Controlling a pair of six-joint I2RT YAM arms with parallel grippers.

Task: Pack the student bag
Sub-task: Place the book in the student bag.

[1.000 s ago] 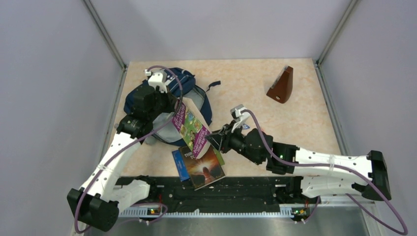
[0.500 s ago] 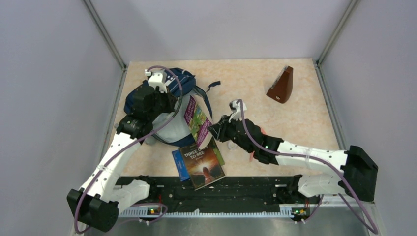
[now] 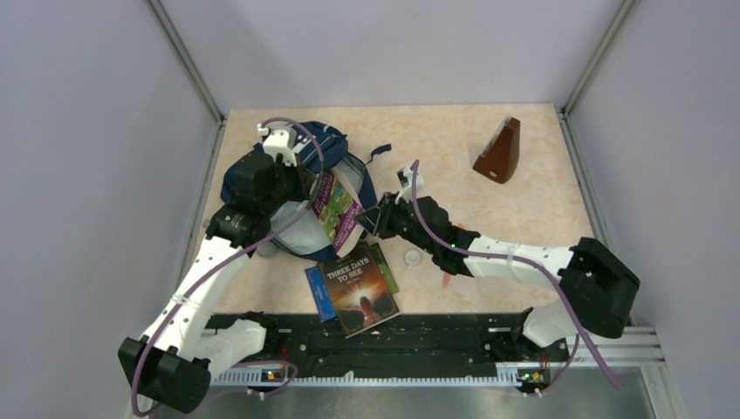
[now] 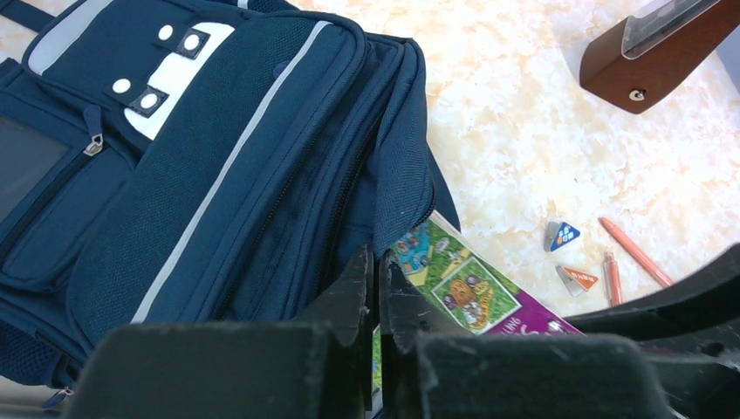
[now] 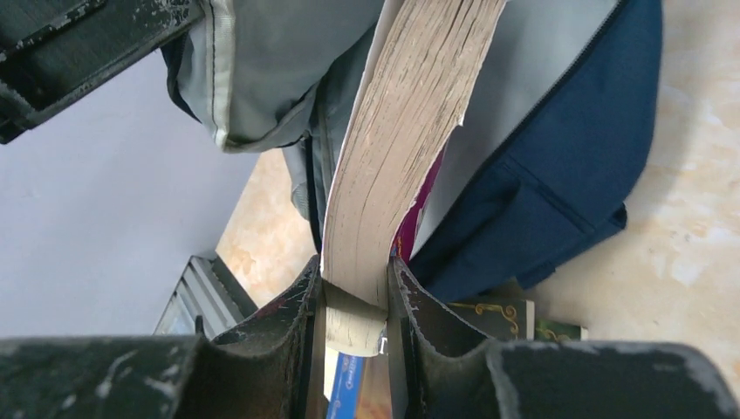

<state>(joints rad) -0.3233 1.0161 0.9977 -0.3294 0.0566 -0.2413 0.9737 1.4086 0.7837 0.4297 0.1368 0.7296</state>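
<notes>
Peach marbled table [image 3: 454, 157] between grey walls carries everything. Right fingers [image 5: 403, 301] stand partly open, clamped on the near end of a thick book [image 5: 410, 113]. It runs away from them into the mouth of the bag [image 5: 558, 166], its far end between the grey lining and the navy shell. Left fingers [image 4: 359, 284] are pinched together just past that mouth, apparently on the bag's rim, holding it spread.

The grip on the book is small and at one end, so a push could swing it sideways or let it slip. Its leading corner may snag the lining and bunch the fabric instead of sliding in. If the thin rim pulls free of the left fingers, the mouth would sag shut around the book. A hard push could also shove the bag across the table.
</notes>
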